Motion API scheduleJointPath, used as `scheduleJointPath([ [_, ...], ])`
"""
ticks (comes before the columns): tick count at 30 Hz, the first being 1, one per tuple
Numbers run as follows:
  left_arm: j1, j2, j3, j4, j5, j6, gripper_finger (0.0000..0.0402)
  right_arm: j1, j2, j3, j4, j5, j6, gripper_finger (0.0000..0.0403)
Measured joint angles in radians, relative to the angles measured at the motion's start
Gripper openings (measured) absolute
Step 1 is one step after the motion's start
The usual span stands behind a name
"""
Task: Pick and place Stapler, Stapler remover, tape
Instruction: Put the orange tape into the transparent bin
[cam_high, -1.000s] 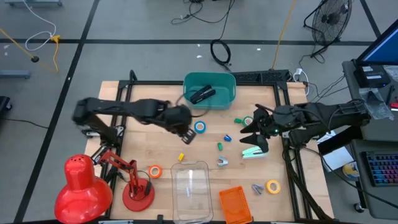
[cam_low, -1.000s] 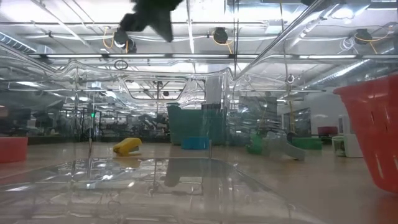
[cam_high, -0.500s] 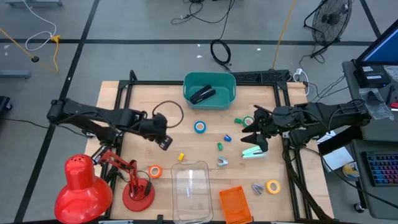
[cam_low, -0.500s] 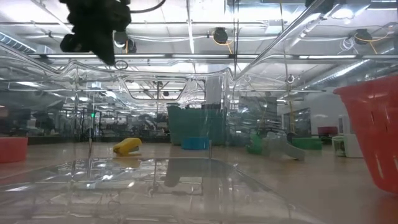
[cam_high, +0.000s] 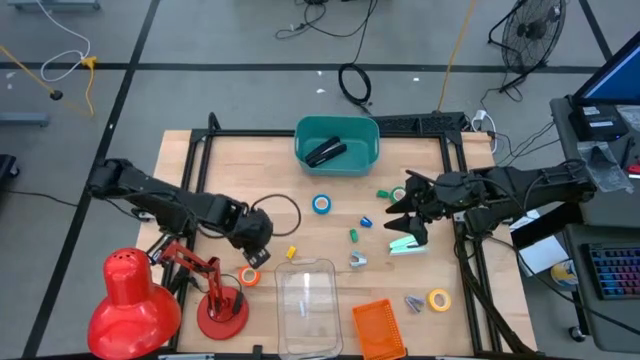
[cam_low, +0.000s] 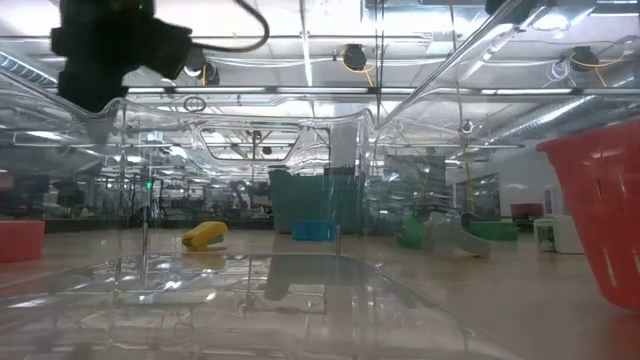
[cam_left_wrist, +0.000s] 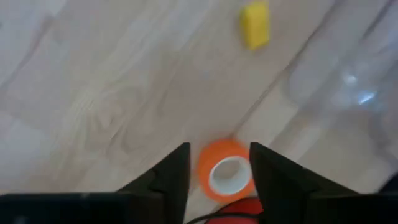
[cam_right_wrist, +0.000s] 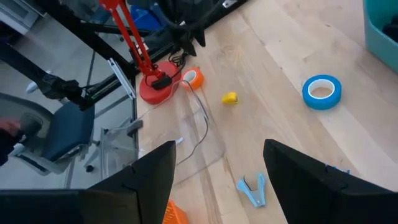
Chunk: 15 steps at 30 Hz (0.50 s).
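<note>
My left gripper (cam_high: 256, 252) hangs open just above an orange tape roll (cam_high: 248, 277). In the left wrist view the roll (cam_left_wrist: 225, 173) lies flat on the wood beyond the two fingertips (cam_left_wrist: 219, 152), untouched. My right gripper (cam_high: 399, 214) waits open at the table's right, beside a mint-green stapler (cam_high: 406, 244) and a green tape roll (cam_high: 399, 195). A blue tape roll (cam_high: 321, 204) lies mid-table and a yellow one (cam_high: 438, 298) near the front right. A black stapler (cam_high: 325, 152) lies in the teal bin (cam_high: 337, 132). A stapler remover (cam_high: 357, 260) sits near the clear container.
A clear plastic container (cam_high: 305, 295) and an orange basket (cam_high: 378, 328) stand at the near edge. A red desk lamp (cam_high: 135, 300) fills the near left corner, its base (cam_high: 222, 312) close to the orange roll. Small coloured bits (cam_high: 291, 251) are scattered mid-table.
My left gripper has travelled from beside the blue tape roll toward the table's left and near edge, and now hangs over the orange tape roll. My right arm has kept still, and nothing on the table has moved.
</note>
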Motion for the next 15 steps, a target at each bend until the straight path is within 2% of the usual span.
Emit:
scheduleJointPath([
  [5, -0.052, 0.050, 0.000, -0.064, -0.018, -0.002, 0.0207, 0.000, 0.000, -0.063, 0.077, -0.007, 0.035, 0.0238],
  [15, -0.113, 0.098, -0.048, -0.048, -0.011, -0.066, 0.0195, 0.000, 0.000, -0.163, 0.256, -0.109, 0.103, 0.0238],
])
